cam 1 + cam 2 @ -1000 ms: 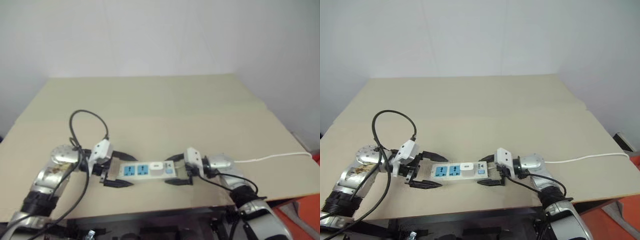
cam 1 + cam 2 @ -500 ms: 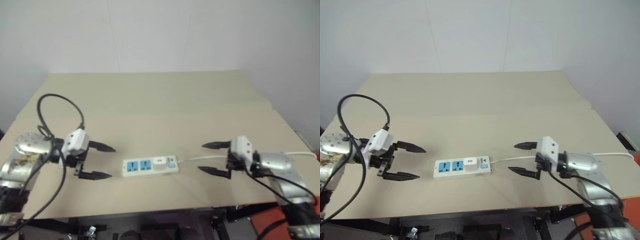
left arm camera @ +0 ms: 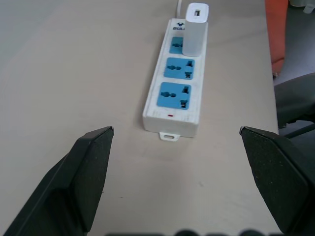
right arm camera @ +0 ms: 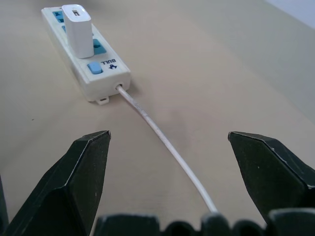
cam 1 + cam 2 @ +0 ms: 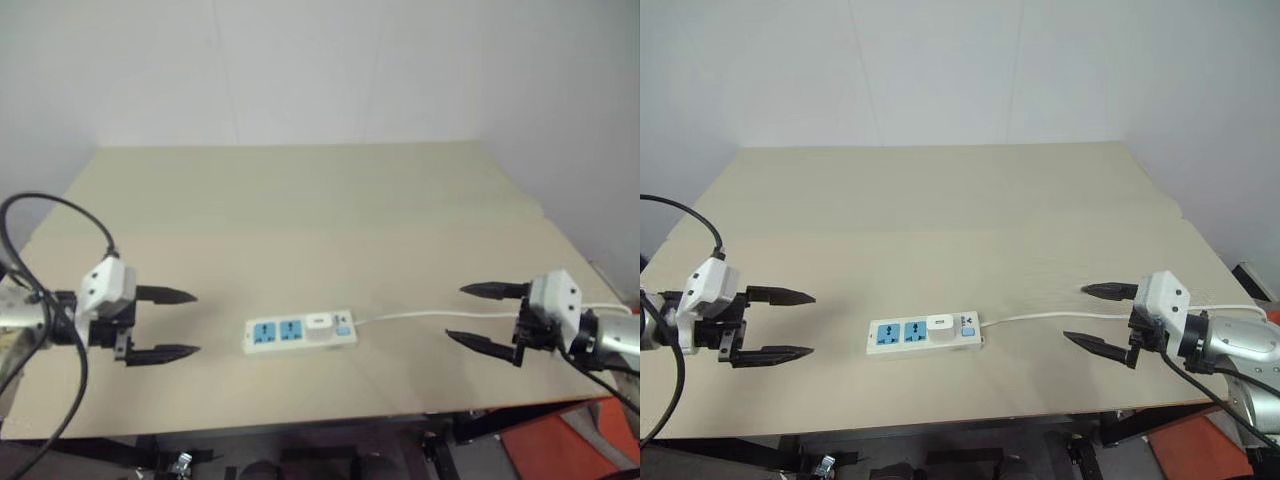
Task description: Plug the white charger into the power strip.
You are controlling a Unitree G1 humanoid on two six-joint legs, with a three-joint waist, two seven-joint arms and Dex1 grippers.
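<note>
The power strip (image 5: 300, 332) lies flat near the table's front edge, its thin white cord (image 5: 420, 315) running off to the right. The white charger (image 5: 319, 322) stands upright in the socket nearest the switch end, and the other two blue sockets are bare; the left wrist view shows the white charger (image 3: 195, 28) from the strip's far end, the right wrist view shows the white charger (image 4: 78, 29) from the cord end. My left gripper (image 5: 165, 324) hangs open well left of the strip, holding nothing. My right gripper (image 5: 480, 315) hangs open well to the right, over the cord, also holding nothing.
The beige table (image 5: 300, 210) stretches back to a white wall. Its front edge runs just below the strip, and its right edge lies beyond my right gripper. An orange object (image 5: 560, 440) sits below the table at the right.
Both grippers have drawn away from the strip's two ends, left going left and right going right, and risen. The strip and the plugged-in charger stay put.
</note>
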